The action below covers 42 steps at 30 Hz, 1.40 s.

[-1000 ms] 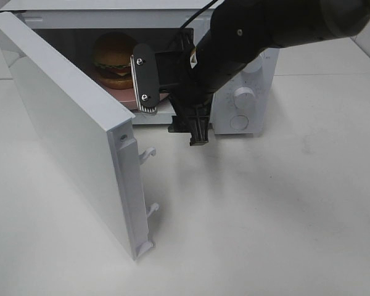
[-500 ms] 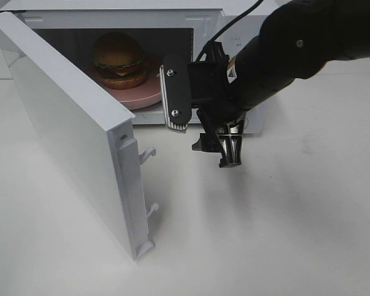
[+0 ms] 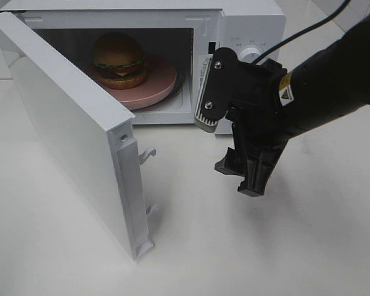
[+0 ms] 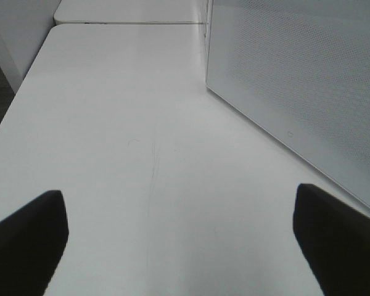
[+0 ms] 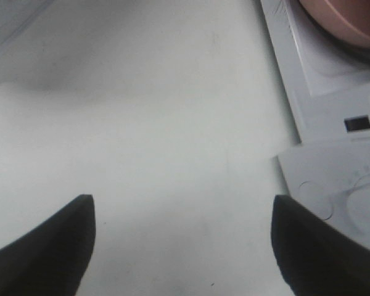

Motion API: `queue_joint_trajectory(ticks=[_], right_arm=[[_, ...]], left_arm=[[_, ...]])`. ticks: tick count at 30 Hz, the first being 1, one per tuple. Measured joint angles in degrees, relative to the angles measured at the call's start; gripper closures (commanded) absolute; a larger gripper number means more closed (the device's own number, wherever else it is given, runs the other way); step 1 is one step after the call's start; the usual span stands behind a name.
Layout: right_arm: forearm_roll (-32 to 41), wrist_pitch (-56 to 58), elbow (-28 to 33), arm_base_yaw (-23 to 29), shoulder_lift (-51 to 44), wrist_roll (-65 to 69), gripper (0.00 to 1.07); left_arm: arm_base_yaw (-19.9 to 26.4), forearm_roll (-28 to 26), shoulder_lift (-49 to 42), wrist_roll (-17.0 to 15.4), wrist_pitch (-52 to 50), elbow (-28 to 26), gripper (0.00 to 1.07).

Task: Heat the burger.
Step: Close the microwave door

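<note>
The burger (image 3: pixel 119 60), with a glossy brown bun and lettuce, sits on a round pink plate (image 3: pixel 155 87) inside the open microwave (image 3: pixel 250 21). My right gripper (image 3: pixel 240 179) hangs open and empty over the table in front of the microwave's control panel, clear of the cavity. In the right wrist view the right gripper (image 5: pixel 182 246) has its fingertips wide apart with nothing between them, and the plate's edge (image 5: pixel 339 18) shows. In the left wrist view my left gripper (image 4: pixel 182 240) is open and empty over bare table beside the microwave door (image 4: pixel 296 80). The left arm is outside the exterior view.
The microwave door (image 3: pixel 68 129) stands swung wide open toward the front left, with its latch hooks (image 3: pixel 147 153) sticking out. The control panel with its knobs (image 3: pixel 251 54) is just behind my right arm. White table (image 3: pixel 308 246) lies all around.
My right arm has drawn back out of the microwave opening, moving right and toward the front. The burger and plate stay inside. The door has not moved.
</note>
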Motion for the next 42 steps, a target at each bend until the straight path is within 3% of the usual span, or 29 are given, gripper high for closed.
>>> queue_joint_trajectory(ticks=[5,13,27,36,42], right_arm=[[0.0,4.5,3.8,0.0,-6.2,15.8,0.31],[0.0,16.0,4.2,0.0,-14.0,28.8,0.31],[1.7,36.0,4.2,0.0,-25.7,33.3,0.31],[2.0,41.7,4.5,0.0,-34.1,34.8,0.31],[1.9,42.2,8.7,0.0,-41.7,36.0,0.31]], left_arm=[[0.0,0.0,0.0,0.0,0.0,0.0,0.16],[0.0,0.0,0.0,0.0,0.0,0.0,0.16],[0.0,0.0,0.0,0.0,0.0,0.0,0.16],[0.0,0.0,0.0,0.0,0.0,0.0,0.16],[0.0,0.0,0.0,0.0,0.0,0.0,0.16]])
